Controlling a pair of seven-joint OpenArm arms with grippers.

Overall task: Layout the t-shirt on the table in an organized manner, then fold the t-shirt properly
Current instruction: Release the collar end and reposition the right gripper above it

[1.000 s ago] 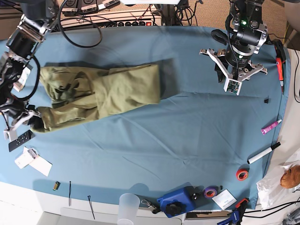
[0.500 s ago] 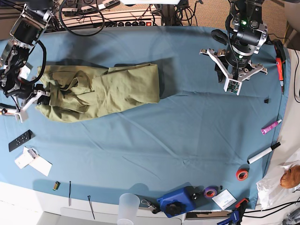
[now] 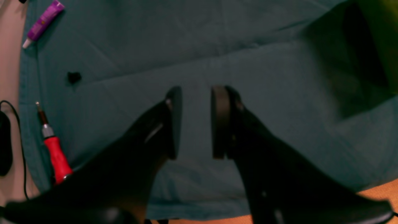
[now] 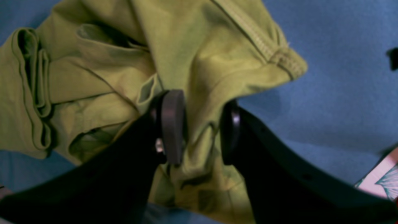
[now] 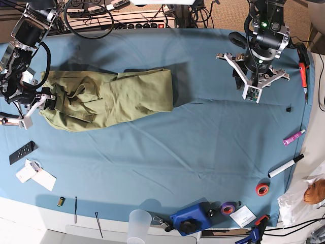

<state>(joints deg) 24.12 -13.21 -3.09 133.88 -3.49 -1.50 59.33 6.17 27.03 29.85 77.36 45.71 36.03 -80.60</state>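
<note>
Blue-draped desk [image 5: 203,142], cables along far edge; shirt [image 5: 109,99] lies bunched at its left end. Left tool [image 3: 194,121] hovers part-open and empty, well apart. Since a second ago the right tool [image 4: 199,127] has loosened, fabric between its jaws, and the shirt's lower flap has drawn in.

Tan floor [image 5: 228,15] along top of frame; power strip [image 5: 127,24] and cables [image 5: 91,30] upper left.

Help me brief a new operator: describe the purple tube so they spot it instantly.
Start at the blue table and follow its edge on the left arm's side. The purple tube lies there, between a red-handled tool and a marker; it alone is purple with a white cap.
</note>
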